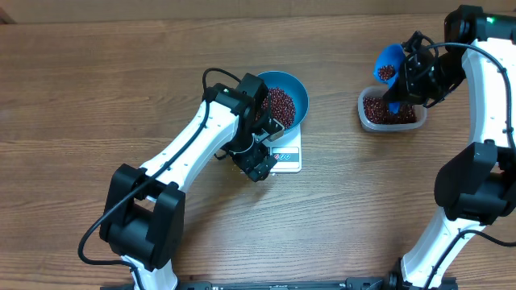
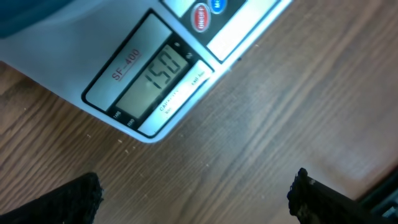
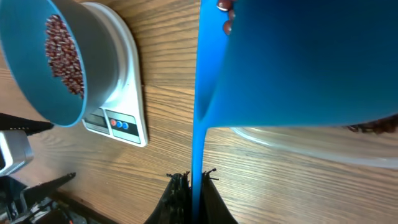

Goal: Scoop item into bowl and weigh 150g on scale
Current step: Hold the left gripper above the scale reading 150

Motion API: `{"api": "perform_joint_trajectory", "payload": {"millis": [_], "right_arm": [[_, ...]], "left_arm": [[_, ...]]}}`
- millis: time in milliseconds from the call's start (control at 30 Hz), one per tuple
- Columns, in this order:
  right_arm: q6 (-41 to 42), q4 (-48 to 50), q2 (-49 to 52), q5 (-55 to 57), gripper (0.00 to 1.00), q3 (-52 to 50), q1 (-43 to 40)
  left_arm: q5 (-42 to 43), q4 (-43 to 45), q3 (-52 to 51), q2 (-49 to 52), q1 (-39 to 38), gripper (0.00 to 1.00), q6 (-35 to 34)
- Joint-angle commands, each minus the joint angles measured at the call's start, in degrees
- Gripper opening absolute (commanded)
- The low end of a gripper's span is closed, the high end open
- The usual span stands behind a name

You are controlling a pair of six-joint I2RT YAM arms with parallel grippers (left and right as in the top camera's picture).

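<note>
Surface: brown wood-grain table [image 1: 81, 97], with both arms reaching over its far half.
Tool: small blue scoop [image 1: 389, 64] carries a few beans and hangs above the clear plastic tub [image 1: 367, 115], probably so that any spill drops back into the supply.
Grip: right gripper [image 3: 191, 182] is clamped tight on the scoop's thin handle, which stands edge-on between its fingers.
Supply: spare beans [image 1: 393, 113] cover the tub's floor.
Weighing: blue bowl [image 1: 297, 90] sits on the white scale [image 2: 74, 56] with a heap of red-brown beans [image 1: 280, 103] inside.
Reading: display shows 150, so the target looks met.
Free arm: left gripper [image 1: 260, 165] hovers empty, jaws spread wide, just in front of the scale, apparently to aim its camera at the readout.
</note>
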Motion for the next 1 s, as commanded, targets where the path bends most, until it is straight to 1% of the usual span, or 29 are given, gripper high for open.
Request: {"api": "perform_joint_trajectory", "payload": {"millis": [0,167,333,467,633,733,833,967], "right_arm": [[0.44,0.09,-2.71,1.2,0.04,1.57,0.0],[0.44,0.13,-2.71,1.2,0.04,1.57,-0.02],[0.46,0.13,-2.71,1.18,0.04,1.57,0.0],[0.44,0.13,-2.71,1.18,0.04,1.55,0.11],[0.44,0.59,-2.71,1.18,0.04,1.55,0.11],[0.44,1.18,-2.71,1.18,0.04,1.55,0.11],[0.44,1.62,-2.67,1.18,0.04,1.55,0.11],[0.42,1.62,-2.62,1.18,0.04,1.01,0.11]], "left_arm": [[-1.09,1.18,-1.97,-1.01,-0.09,1.0,-2.14],[-1.27,2.62,-3.5,-6.93,-0.02,1.0,-2.67],[-1.27,7.48,-8.92,-13.64,-0.04,1.0,-3.61],[-1.29,12.55,-14.19,-14.08,-0.04,1.0,-6.36],[-1.31,16.52,-17.68,-13.73,-0.11,1.0,-7.54],[-1.86,18.62,-18.32,-13.7,-0.52,1.0,-3.61],[-1.22,20.04,-18.32,-13.53,-0.52,1.0,-1.27],[-1.09,20.61,-18.32,-11.91,-0.52,1.0,-0.59]]}}
